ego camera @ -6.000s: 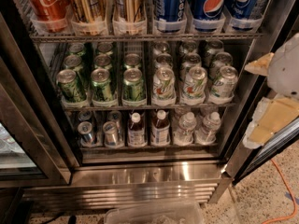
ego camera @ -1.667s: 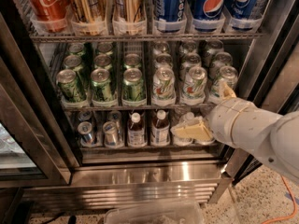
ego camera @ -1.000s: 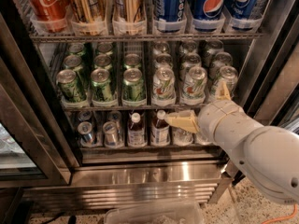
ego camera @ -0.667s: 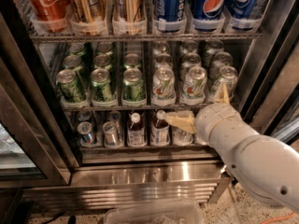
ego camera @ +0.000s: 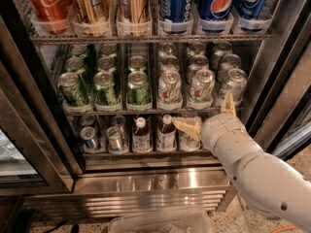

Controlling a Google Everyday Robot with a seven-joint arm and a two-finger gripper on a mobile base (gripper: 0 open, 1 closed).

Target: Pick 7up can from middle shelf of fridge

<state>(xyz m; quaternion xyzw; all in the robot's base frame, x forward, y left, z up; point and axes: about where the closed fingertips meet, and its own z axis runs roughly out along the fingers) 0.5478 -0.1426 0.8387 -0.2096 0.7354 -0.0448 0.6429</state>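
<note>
The fridge (ego camera: 34,101) stands open. Its middle shelf (ego camera: 146,111) holds three rows of dark green cans (ego camera: 105,88) on the left and three rows of silver-white 7up cans (ego camera: 169,88) on the right. The front 7up cans stand at the shelf's front edge, the others (ego camera: 201,86) (ego camera: 233,84) behind them. My gripper (ego camera: 206,116) is open, just below the middle shelf's front edge at the right. One finger (ego camera: 187,126) points left over the bottom shelf. The other finger (ego camera: 227,104) points up and overlaps the base of the right-hand 7up can. It holds nothing.
The top shelf holds a Coca-Cola can (ego camera: 46,4), gold cans (ego camera: 90,4) and blue Pepsi cans (ego camera: 217,1). The bottom shelf holds small cans (ego camera: 90,138) and bottles (ego camera: 141,135). Dark door frames (ego camera: 272,81) flank the opening. A clear plastic bin (ego camera: 155,222) sits on the floor below the steel base.
My arm has come in from the right in front of the bottom shelf. In the last second the gripper has shifted only slightly left and stays open.
</note>
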